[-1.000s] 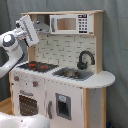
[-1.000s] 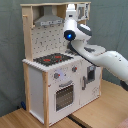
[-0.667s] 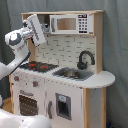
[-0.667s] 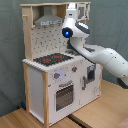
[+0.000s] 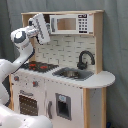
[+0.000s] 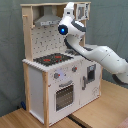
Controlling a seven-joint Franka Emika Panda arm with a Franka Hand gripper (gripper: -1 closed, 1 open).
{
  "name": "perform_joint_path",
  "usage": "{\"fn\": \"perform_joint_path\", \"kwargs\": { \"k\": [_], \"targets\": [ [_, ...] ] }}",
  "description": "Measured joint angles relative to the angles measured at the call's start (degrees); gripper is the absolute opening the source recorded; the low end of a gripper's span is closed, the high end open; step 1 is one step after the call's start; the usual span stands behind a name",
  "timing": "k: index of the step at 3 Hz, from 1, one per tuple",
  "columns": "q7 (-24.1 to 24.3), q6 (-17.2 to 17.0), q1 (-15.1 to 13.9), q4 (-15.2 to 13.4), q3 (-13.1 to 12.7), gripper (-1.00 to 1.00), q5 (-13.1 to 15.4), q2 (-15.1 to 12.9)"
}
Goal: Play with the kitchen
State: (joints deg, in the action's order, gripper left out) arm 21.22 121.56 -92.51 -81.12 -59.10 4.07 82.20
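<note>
The kitchen [image 5: 65, 95] [image 6: 52, 80] is a white and light-wood toy set in both exterior views. It has a black-red stovetop [image 5: 39, 66] [image 6: 52, 59], a black faucet [image 5: 85, 59] over a sink [image 5: 72, 74], a grey hood [image 6: 47, 21], an oven door [image 5: 29, 104] [image 6: 63, 95] and a microwave cabinet [image 5: 70, 23]. My gripper [image 5: 40, 27] [image 6: 76, 11] is raised high at the upper cabinet, above the stovetop, beside the microwave's left edge. Nothing shows in it.
The white arm [image 6: 102, 56] reaches in from the second exterior view's right, across the counter. The kitchen stands on a wooden table [image 6: 95, 117]. A grey curtain [image 5: 117, 45] hangs behind.
The gripper has stayed at the height of the upper cabinet and moved closer to the microwave.
</note>
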Motion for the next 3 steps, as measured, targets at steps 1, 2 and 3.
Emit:
{"fn": "perform_joint_path", "kwargs": {
  "k": [1, 2, 3],
  "targets": [
    [-0.36, -5.44, 0.74, -0.96, 0.17, -1.00, 0.00, -1.43],
    [-1.39, -8.81, 3.86, -4.52, 1.01, -1.00, 0.00, -1.86],
    [-3.89, -8.81, 7.77, -8.78, 2.28, -1.00, 0.03, -1.87]
  ]
}}
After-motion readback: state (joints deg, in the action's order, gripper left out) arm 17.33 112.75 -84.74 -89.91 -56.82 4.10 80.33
